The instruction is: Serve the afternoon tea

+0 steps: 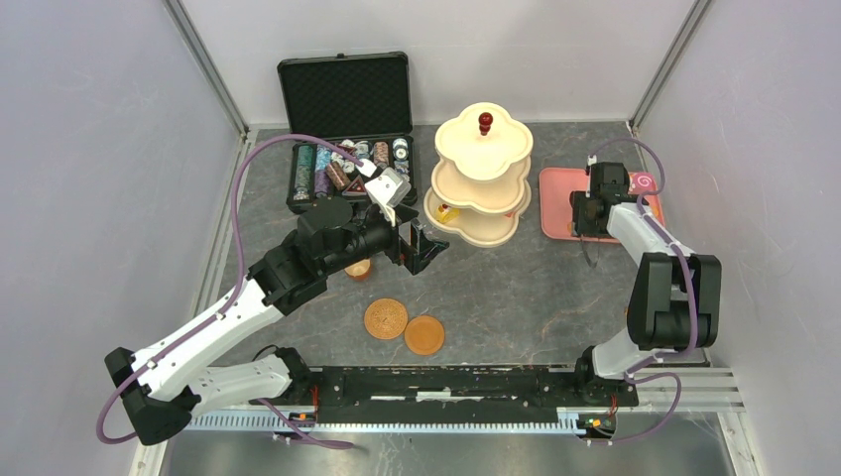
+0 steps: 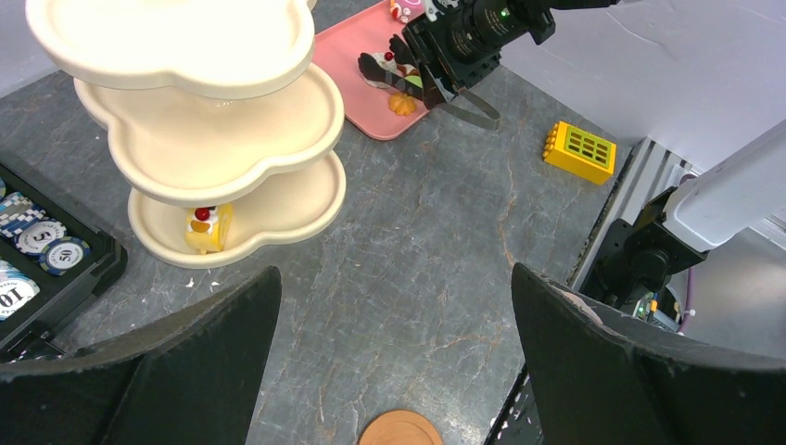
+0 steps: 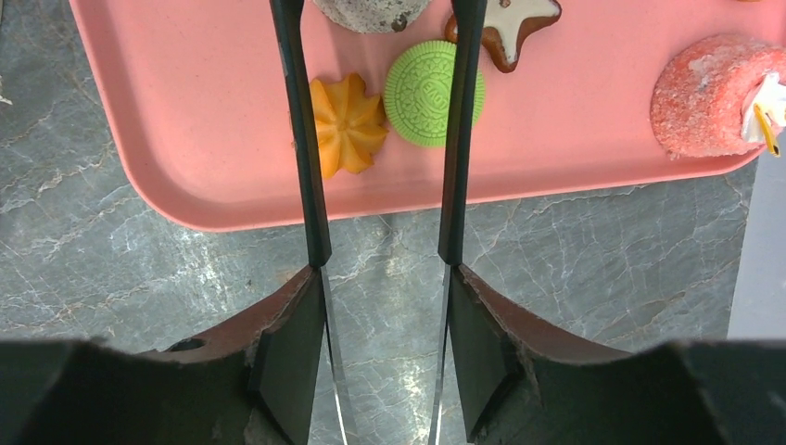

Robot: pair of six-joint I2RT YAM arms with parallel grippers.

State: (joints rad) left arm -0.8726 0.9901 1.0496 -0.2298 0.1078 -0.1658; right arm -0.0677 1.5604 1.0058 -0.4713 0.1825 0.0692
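The right hand (image 3: 378, 102) hangs low over the pink tray (image 3: 185, 120). Its thin fingers (image 3: 301, 139) are set to a narrow gap with nothing caught between them. An orange flower-shaped pastry (image 3: 350, 125) and a green round biscuit (image 3: 422, 93) lie just under that gap, so the narrow setting probably suits pinching one small piece. The tray sits just beside the three-tier stand (image 1: 483, 174), on its right, which keeps any carry short. One yellow cake slice (image 2: 208, 228) lies on the stand's bottom tier. The left hand (image 1: 421, 248) hovers wide and empty high beside the stand, apparently waiting out of the way. Two saucers (image 1: 386, 318) lie side by side on the table (image 1: 516, 297) nearer the arm bases. A small brown cup (image 1: 357, 268) is half hidden under the left arm.
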